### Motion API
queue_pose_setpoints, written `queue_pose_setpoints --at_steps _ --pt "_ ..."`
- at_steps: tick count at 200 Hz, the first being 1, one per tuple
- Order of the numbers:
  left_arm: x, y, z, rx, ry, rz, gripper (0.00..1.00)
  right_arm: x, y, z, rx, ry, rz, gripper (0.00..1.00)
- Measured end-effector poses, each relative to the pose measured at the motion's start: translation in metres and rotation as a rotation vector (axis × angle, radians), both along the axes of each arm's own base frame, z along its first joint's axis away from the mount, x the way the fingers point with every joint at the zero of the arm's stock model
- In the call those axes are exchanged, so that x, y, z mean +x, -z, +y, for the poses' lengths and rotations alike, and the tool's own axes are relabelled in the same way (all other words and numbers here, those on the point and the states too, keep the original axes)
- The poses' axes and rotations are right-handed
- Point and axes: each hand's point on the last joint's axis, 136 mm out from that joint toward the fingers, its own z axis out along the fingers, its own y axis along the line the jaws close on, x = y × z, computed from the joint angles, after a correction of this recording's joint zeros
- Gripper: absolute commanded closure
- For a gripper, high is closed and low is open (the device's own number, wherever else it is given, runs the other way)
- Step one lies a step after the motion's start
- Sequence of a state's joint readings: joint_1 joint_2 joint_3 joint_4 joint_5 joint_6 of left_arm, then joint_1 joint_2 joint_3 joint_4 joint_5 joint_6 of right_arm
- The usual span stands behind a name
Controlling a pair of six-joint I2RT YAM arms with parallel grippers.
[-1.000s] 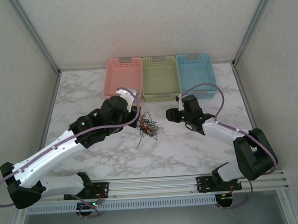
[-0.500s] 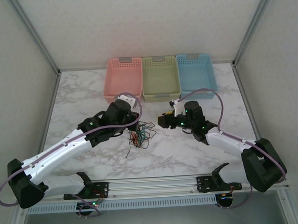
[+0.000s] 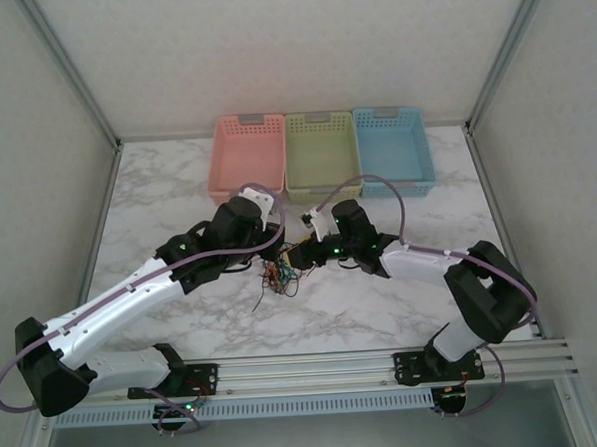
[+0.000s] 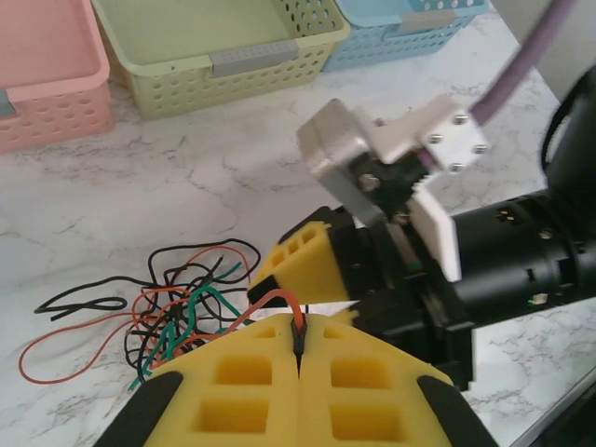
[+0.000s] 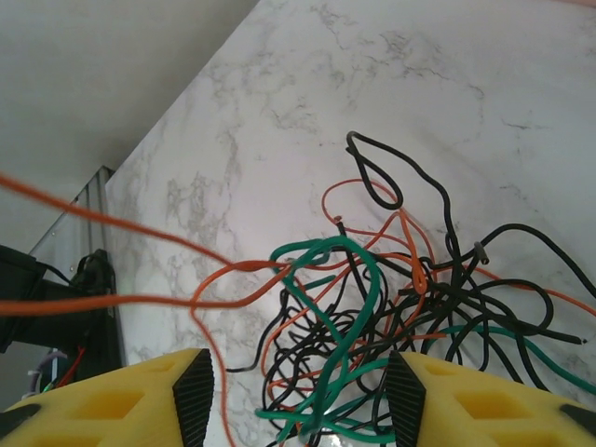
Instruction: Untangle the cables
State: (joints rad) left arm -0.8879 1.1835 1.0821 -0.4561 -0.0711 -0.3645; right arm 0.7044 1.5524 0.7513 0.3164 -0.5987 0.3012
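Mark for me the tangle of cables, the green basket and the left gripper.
cables (image 3: 279, 277): top external view, middle of the tangle.
green basket (image 3: 318, 117): top external view, on its far rim.
left gripper (image 4: 299, 337): left wrist view, on the seam where its shut jaws meet.

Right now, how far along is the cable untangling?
Done: nothing looks separated; the thin red, green and black wires lie in one knotted bunch on the marble table. In hand: the left pincer is shut on one red wire, and the open right pincer straddles the bunch. Left: pulling every wire free.
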Motion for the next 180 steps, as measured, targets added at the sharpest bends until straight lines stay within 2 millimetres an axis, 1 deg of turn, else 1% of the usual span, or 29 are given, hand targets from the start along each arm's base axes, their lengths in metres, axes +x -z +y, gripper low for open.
queue_pose_setpoints --at_steps 15,19,25,29,31,39,53,71,101,112,125,143,161,180 --pt "-0.001 -0.001 -0.001 -0.007 0.006 0.001 1.0 0.002 0.006 0.002 -0.014 -0.001 0.017 0.53" --pt "-0.001 -0.001 -0.002 -0.008 0.007 0.001 1.0 0.002 0.007 0.002 -0.018 0.0 0.022 0.56" --pt "-0.001 -0.001 -0.002 -0.011 0.008 0.001 1.0 0.002 0.009 0.002 -0.024 0.001 0.029 0.66" --pt "-0.001 -0.001 -0.002 -0.012 0.007 0.002 1.0 0.002 0.011 0.002 -0.027 -0.003 0.028 0.75" --pt "-0.001 -0.001 -0.002 -0.012 0.007 0.001 1.0 0.002 0.011 0.002 -0.028 0.001 0.036 0.77" --pt "-0.001 -0.001 -0.002 -0.013 0.007 0.001 1.0 0.001 0.014 0.002 -0.036 -0.001 0.042 1.0" --pt "-0.001 -0.001 -0.001 -0.014 0.007 0.0 1.0 0.001 0.015 0.001 -0.046 0.002 0.047 1.0" --pt "-0.002 -0.002 0.002 -0.01 0.0 -0.003 1.0 0.007 0.02 -0.003 -0.075 0.04 0.037 1.0" --pt "-0.005 -0.011 0.021 0.011 -0.042 -0.025 1.0 0.019 0.029 -0.01 -0.146 0.108 0.042 1.0" --pt "-0.009 -0.018 0.03 0.006 -0.055 -0.039 1.0 0.027 0.033 -0.01 -0.18 0.135 0.049 1.0" --pt "-0.014 -0.028 0.04 -0.005 -0.066 -0.055 1.0 0.042 0.043 -0.01 -0.231 0.173 0.064 1.0" --pt "-0.023 -0.052 0.054 -0.04 -0.078 -0.091 1.0 0.058 0.061 -0.015 -0.296 0.225 0.101 1.0" --pt "-0.034 -0.074 0.069 -0.077 -0.086 -0.123 1.0 0.063 0.074 -0.023 -0.338 0.254 0.143 1.0" --pt "-0.045 -0.085 0.084 -0.092 -0.09 -0.138 1.0 0.064 0.072 -0.024 -0.342 0.262 0.155 1.0"
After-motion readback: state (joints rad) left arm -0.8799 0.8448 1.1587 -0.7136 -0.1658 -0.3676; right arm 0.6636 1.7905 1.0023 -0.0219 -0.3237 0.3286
